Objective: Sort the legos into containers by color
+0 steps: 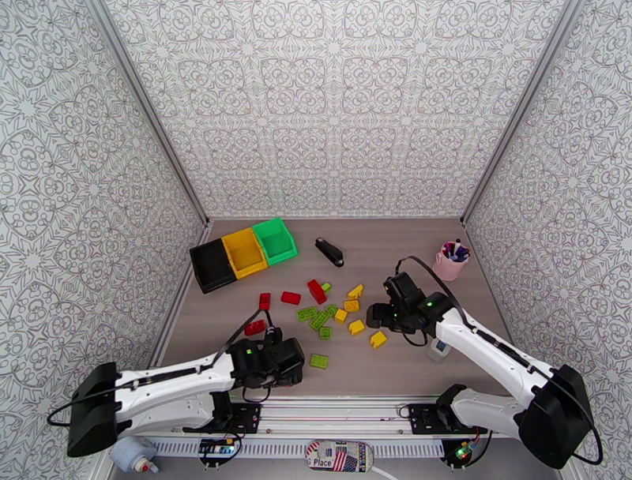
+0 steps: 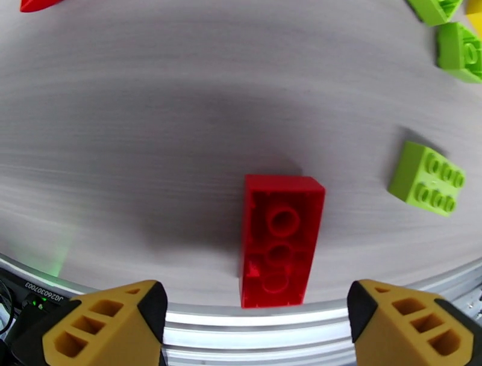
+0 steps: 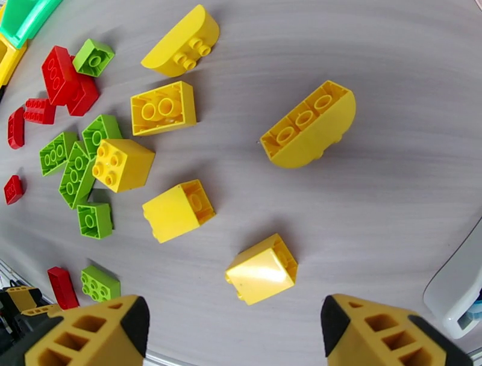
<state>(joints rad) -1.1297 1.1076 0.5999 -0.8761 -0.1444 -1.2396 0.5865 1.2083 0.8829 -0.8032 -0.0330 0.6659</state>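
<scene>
Hovering low at the near edge of the table (image 2: 150,120), left gripper (image 2: 254,304) spread wide and empty. Red brick (image 2: 280,241) lies hollow side up just ahead, between the finger lines, untouched, its near end by the metal rail (image 2: 241,337). Right gripper (image 3: 234,319) likewise spread and empty, over a yellow sloped brick (image 3: 262,268). Other bricks scattered mid-table. Black bin (image 1: 210,265), yellow bin (image 1: 244,252) and green bin (image 1: 276,240) stand in a row at far left, well apart from both arms.

Handling, by judgement: bricks hard, light, glossy. They won't crush but may squirt out of a skewed pinch. Red one best taken across its long flat walls, mid-length. Yellow one: avoid the slope, pinch the two parallel flat sides.

Hard to read: left wrist view streaked with blur. Red sliver (image 2: 36,3) cut off at its top corner. White object (image 3: 458,283) cut off at the right edge, unidentified. Bin contents too small to tell from above.
</scene>
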